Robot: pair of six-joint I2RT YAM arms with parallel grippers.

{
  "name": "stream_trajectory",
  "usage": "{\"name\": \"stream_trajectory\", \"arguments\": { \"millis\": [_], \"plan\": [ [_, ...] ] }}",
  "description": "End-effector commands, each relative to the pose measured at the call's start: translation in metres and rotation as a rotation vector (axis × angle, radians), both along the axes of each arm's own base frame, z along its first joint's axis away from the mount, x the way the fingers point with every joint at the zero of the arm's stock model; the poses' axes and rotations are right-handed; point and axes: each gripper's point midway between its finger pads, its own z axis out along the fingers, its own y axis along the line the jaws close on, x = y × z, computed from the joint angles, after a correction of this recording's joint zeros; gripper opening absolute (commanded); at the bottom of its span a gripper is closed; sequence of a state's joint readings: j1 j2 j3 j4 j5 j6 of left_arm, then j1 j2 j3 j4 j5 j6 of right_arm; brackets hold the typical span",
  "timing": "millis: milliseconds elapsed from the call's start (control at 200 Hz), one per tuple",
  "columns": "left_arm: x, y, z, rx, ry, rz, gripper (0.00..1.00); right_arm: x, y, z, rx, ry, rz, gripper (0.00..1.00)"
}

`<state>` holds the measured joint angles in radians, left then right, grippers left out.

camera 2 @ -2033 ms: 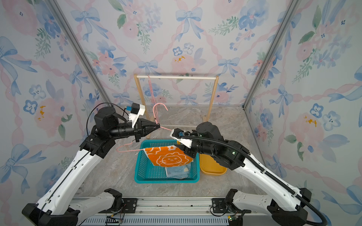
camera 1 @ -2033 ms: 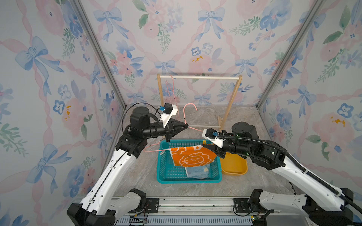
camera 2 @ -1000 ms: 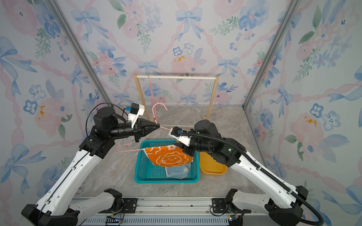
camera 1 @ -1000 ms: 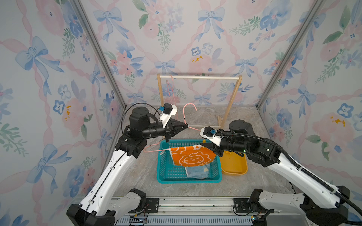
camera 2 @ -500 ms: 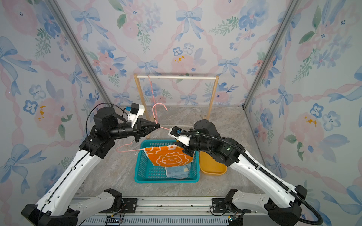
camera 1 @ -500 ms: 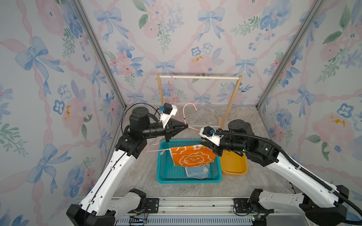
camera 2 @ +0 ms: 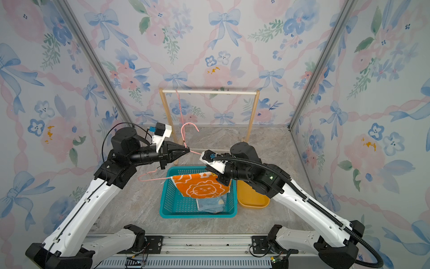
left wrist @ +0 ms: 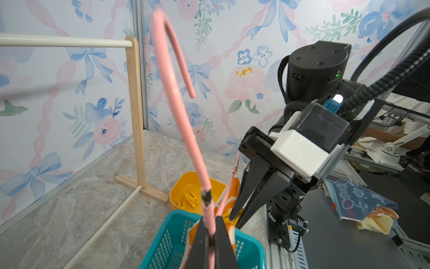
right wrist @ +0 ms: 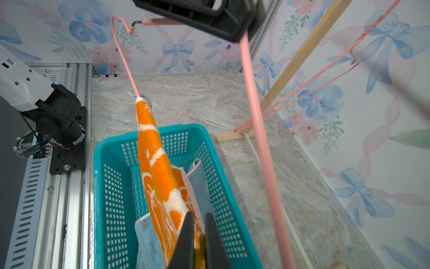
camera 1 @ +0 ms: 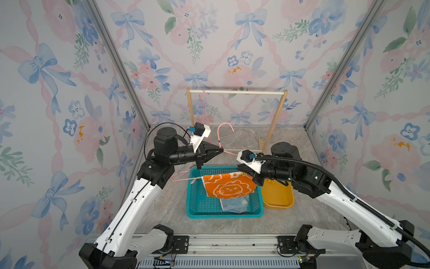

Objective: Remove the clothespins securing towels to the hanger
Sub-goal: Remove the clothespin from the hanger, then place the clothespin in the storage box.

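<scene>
Left tool (camera 1: 221, 151) clamped on the neck of the pink hanger (left wrist: 183, 111). Right tool (right wrist: 199, 215), jaws narrow, sits at a corner of the orange towel (camera 1: 229, 186), apparently pinching a yellow clothespin (right wrist: 200, 255).

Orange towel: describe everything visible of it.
The orange towel, terry cloth with a white lion outline, hangs from the bottom bar of the pink hanger above the teal basket. Its lower edge dips in against the blue towel. The right claw is shut on a yellow clothespin at its upper corner.
</scene>
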<state>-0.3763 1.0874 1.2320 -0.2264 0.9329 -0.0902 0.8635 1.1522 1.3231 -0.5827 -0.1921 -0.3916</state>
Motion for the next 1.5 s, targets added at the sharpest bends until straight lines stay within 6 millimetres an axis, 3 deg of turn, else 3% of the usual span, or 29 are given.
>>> {"name": "stream_trajectory", "arguments": {
  "millis": [0, 405, 710, 1030, 1210, 1495],
  "plan": [
    [-0.008, 0.002, 0.008, -0.019, -0.042, -0.023, 0.0, 0.003, -0.002, 0.001, 0.011, 0.003, -0.01, 0.04],
    [-0.006, 0.002, 0.006, -0.015, -0.039, -0.022, 0.0, 0.004, -0.011, 0.006, 0.021, -0.006, -0.041, 0.04],
    [0.002, 0.002, -0.001, -0.006, -0.019, -0.004, 0.0, 0.001, -0.012, 0.048, 0.133, -0.042, -0.047, 0.0],
    [0.002, 0.003, 0.0, -0.007, -0.023, 0.003, 0.0, -0.006, -0.019, 0.073, 0.251, -0.053, -0.045, 0.0],
    [0.004, 0.004, 0.0, -0.006, -0.023, 0.011, 0.0, -0.013, -0.029, 0.077, 0.27, -0.046, -0.059, 0.0],
    [0.007, 0.005, 0.002, -0.007, -0.024, 0.024, 0.0, -0.017, -0.06, 0.063, 0.286, -0.018, -0.146, 0.01]
  ]
}}
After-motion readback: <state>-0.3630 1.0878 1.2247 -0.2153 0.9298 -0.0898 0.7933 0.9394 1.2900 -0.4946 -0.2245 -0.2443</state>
